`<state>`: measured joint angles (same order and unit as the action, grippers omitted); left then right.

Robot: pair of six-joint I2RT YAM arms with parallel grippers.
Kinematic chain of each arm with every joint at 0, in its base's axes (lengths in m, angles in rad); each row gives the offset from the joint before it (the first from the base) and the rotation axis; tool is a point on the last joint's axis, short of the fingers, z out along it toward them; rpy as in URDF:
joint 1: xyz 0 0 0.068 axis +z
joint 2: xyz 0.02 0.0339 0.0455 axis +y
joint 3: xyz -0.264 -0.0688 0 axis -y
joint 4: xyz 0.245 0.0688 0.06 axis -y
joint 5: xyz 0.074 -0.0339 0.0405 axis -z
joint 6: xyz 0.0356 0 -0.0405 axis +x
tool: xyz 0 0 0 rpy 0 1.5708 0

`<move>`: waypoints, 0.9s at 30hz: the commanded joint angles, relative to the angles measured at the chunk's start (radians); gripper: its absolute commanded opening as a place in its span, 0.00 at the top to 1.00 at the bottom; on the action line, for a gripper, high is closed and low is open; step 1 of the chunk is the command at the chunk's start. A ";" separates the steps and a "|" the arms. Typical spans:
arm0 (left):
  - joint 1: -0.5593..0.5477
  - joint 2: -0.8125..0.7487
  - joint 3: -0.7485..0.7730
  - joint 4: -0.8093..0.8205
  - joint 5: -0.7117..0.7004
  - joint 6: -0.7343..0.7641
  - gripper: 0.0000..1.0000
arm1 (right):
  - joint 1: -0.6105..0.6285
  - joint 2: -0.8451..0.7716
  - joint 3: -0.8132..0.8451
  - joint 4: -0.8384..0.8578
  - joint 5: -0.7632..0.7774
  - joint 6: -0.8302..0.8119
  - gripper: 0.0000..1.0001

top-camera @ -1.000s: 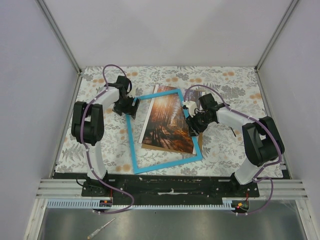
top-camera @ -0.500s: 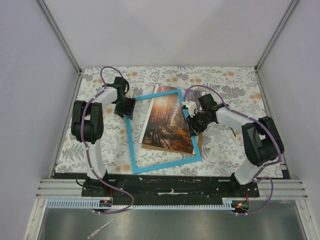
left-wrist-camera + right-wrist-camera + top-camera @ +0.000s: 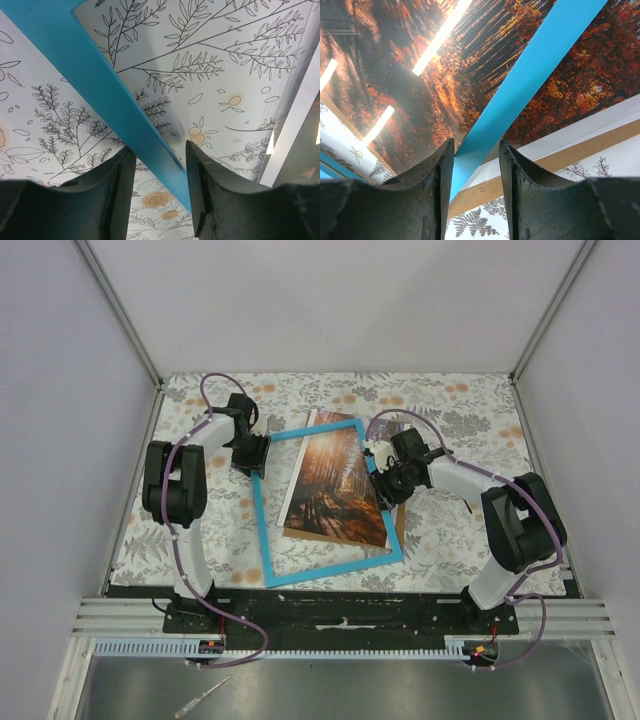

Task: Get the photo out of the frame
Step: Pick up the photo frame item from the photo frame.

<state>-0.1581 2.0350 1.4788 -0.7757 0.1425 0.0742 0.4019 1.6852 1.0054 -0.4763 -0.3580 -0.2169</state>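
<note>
The blue frame (image 3: 262,530) lies skewed on the floral table cover. The autumn forest photo (image 3: 335,485) rests slanted inside it, its far end under the frame's far bar. My left gripper (image 3: 255,453) is at the frame's far-left corner. In the left wrist view the blue frame bar (image 3: 90,75) runs between the left gripper's (image 3: 155,147) jaws and fills the gap at their tips. My right gripper (image 3: 381,475) is at the frame's right bar. There the frame bar (image 3: 540,55) crosses over the photo (image 3: 420,90) and sits between the right gripper's (image 3: 476,142) jaws.
The floral table cover (image 3: 450,410) spans the whole table between white walls. The photo's brown board edge (image 3: 560,157) shows beneath its white border. A metal rail (image 3: 320,620) with both arm bases runs along the near edge. A small tool (image 3: 200,700) lies below it.
The left gripper's jaws have closed in around the frame's far-left corner bar. The right gripper has edged a little left on the right bar.
</note>
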 commanded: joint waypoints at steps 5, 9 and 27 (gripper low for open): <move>0.002 -0.091 0.011 0.001 0.057 -0.025 0.50 | 0.023 0.024 0.039 0.048 0.099 0.062 0.57; 0.002 -0.107 0.018 -0.003 0.066 -0.021 0.50 | 0.026 0.027 0.041 0.047 0.097 0.073 0.67; 0.002 -0.064 0.015 0.001 0.025 -0.010 0.42 | 0.045 0.056 0.048 0.038 0.088 0.079 0.76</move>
<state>-0.1581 1.9629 1.4788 -0.7830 0.1593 0.0742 0.4297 1.7061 1.0267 -0.4561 -0.2714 -0.1188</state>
